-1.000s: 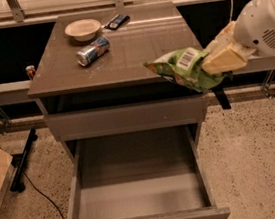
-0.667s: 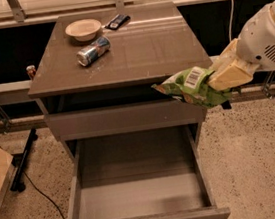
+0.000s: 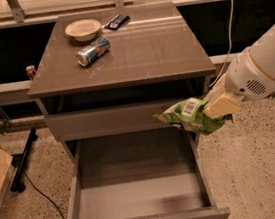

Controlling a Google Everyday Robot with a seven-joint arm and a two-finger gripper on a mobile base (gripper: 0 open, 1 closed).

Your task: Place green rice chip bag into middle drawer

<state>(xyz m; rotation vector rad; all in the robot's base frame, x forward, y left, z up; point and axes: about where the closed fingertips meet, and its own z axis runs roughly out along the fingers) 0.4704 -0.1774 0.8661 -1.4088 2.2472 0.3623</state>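
One green rice chip bag [image 3: 188, 118], of crinkled foil, is clamped in the gripper [image 3: 216, 107] over the 2 o'clock corner of the one open middle drawer [image 3: 138, 194]. Its long axis is laid 9-to-3, free end toward 9 (barcode label up). One dented can [image 3: 93, 51] and one round bowl [image 3: 83, 29] are seen on the smooth cabinet top [image 3: 154, 48].

Office-like: drawer cabinet [image 3: 140, 50], speckled floor [image 3: 257, 176]

On bench [image 3: 160, 53], bowl [image 3: 83, 29] back-left, flat gadget [image 3: 117, 21] just right of it, can [image 3: 93, 52] lying before bowl. Below, drawer [image 3: 140, 204] pulled out frontward. At right, gripper [image 3: 217, 107] over drawer's right rear corner, chip bag [image 3: 185, 119] in jaws, poking left.
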